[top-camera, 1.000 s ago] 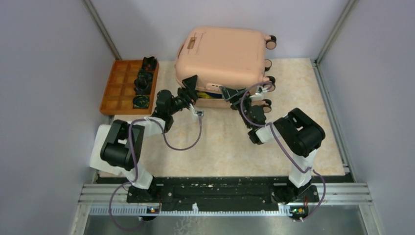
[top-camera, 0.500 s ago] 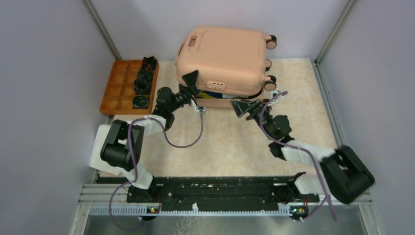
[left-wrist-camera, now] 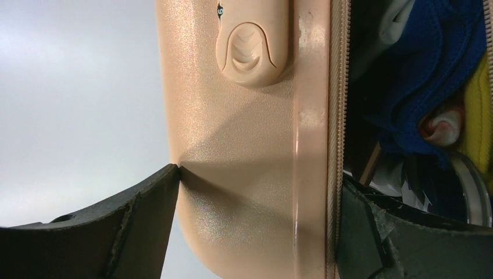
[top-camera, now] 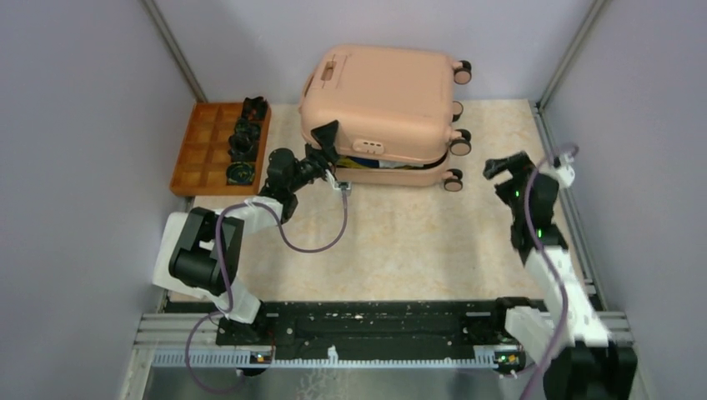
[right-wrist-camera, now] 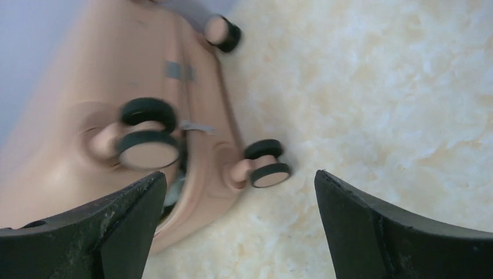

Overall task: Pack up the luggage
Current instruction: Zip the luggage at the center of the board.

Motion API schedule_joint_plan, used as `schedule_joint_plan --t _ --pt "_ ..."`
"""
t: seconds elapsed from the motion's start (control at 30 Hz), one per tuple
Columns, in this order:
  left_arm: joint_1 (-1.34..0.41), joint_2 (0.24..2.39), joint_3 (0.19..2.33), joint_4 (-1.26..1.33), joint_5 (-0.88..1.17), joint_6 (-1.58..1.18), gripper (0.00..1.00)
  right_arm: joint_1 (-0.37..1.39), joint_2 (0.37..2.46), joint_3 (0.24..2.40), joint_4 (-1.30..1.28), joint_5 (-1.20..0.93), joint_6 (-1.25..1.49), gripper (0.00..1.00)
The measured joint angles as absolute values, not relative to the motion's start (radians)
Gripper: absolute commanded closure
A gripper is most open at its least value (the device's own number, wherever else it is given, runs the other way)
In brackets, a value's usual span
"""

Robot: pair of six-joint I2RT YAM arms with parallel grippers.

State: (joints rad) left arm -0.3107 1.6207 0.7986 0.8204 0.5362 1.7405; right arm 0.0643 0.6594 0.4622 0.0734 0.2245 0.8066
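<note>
The peach-pink luggage [top-camera: 379, 96] lies flat at the back of the table with its lid slightly ajar. My left gripper [top-camera: 326, 148] is shut on the lid's near-left corner. In the left wrist view [left-wrist-camera: 260, 174] one finger presses the outer shell [left-wrist-camera: 244, 145] and the other sits inside the gap. Blue cloth [left-wrist-camera: 418, 87], yellow cloth and other items show inside. My right gripper [top-camera: 503, 167] is open and empty, to the right of the luggage. In the right wrist view [right-wrist-camera: 239, 174] it faces the luggage's wheels [right-wrist-camera: 267, 168].
An orange compartmented tray [top-camera: 188, 158] holding several small black items [top-camera: 242, 142] stands at the back left, next to the left arm. The cage walls stand close on both sides. A cable loops from the left arm over the marbled table [top-camera: 400, 242].
My right gripper has left the lid's front edge and swung away to the right. The lid has dropped lower. My left gripper has stayed on the lid's corner.
</note>
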Motion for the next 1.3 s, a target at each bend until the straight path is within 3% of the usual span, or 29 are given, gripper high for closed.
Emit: schedule_joint_plan --t 0.13,0.33,0.43,0.57,0.6,0.63,0.7,0.87,1.3 --pt "-0.327 1.603 0.799 0.789 0.508 1.730 0.15 -0.038 1.081 0.701 -0.052 0.082 0.784 0.07" --pt "-0.356 1.560 0.799 0.713 0.461 1.707 0.17 -0.049 1.161 0.760 -0.142 -0.044 0.556 0.12" --pt "-0.364 1.546 0.798 0.688 0.447 1.694 0.18 -0.049 1.214 0.804 -0.070 -0.083 0.421 0.11" --pt "-0.368 1.537 0.796 0.662 0.428 1.665 0.19 -0.072 1.310 0.811 0.053 -0.170 0.382 0.42" --pt "-0.369 1.536 0.796 0.651 0.424 1.662 0.20 -0.094 1.359 0.823 0.074 -0.199 0.413 0.50" --pt "-0.369 1.536 0.796 0.648 0.421 1.659 0.20 -0.127 1.430 0.838 0.115 -0.238 0.479 0.64" --pt "-0.369 1.535 0.796 0.648 0.419 1.657 0.20 -0.169 1.546 0.855 0.183 -0.299 0.582 0.79" --pt "-0.378 1.533 0.795 0.647 0.410 1.654 0.20 -0.168 1.800 0.942 0.228 -0.398 0.782 0.81" --pt "-0.409 1.532 0.795 0.654 0.354 1.650 0.25 -0.026 1.956 1.093 0.335 -0.429 0.890 0.86"
